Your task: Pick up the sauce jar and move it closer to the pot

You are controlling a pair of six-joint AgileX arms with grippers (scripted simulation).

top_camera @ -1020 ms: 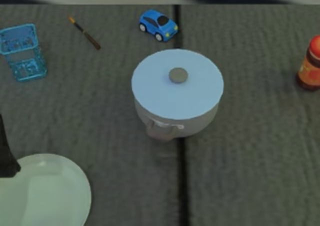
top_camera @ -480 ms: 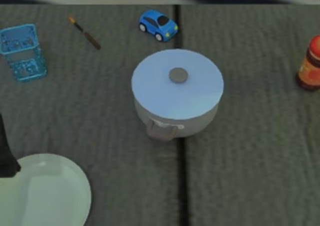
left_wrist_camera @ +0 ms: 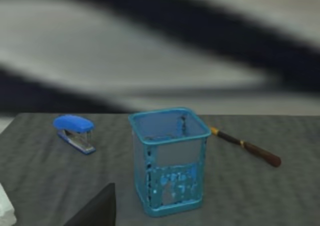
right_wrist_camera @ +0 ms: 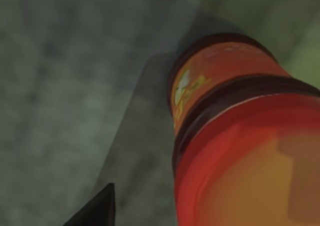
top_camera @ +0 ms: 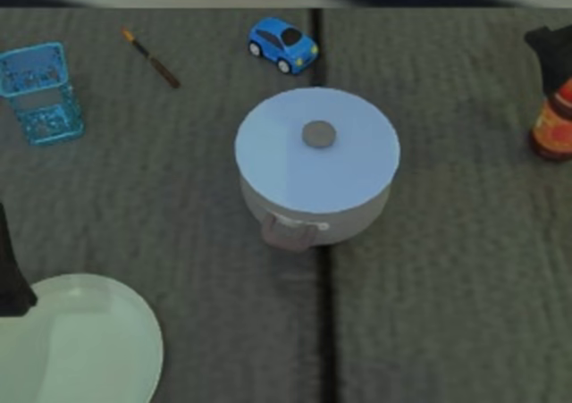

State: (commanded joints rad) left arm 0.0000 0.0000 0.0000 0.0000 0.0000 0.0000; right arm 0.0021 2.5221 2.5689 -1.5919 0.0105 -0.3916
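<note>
Right gripper [top_camera: 552,50] hung just above the sauce jar [top_camera: 553,128] at the right edge of the table [top_camera: 447,287], its dark body covering the jar's lid in the top view. Whether its fingers were spread or closed, I cannot tell: the top view showed only a dark mass, and the right wrist view showed the jar [right_wrist_camera: 240,136] very close, filling much of the picture, with only one dark finger tip in a corner. The jar stood upright on the table, well apart from the pot [top_camera: 316,166], which sat near the table's middle with its pale blue lid on and its handle turned toward the near edge.

The step in hand looked like the approach to the grasp, with the jar not yet lifted. The next move would call for lowering the fingers around the jar's body below the lid, closing on it firmly, lifting it clear and carrying it leftward to set it down just beside the pot without knocking the pot.

Left gripper [top_camera: 11,278] was parked at the left edge beside the pale green plate [top_camera: 89,349]. A blue mesh pen holder [top_camera: 40,92], a thin brush [top_camera: 151,59] and a blue toy car [top_camera: 283,44] lay along the far edge, and the left wrist view also showed a blue stapler [left_wrist_camera: 75,132]
</note>
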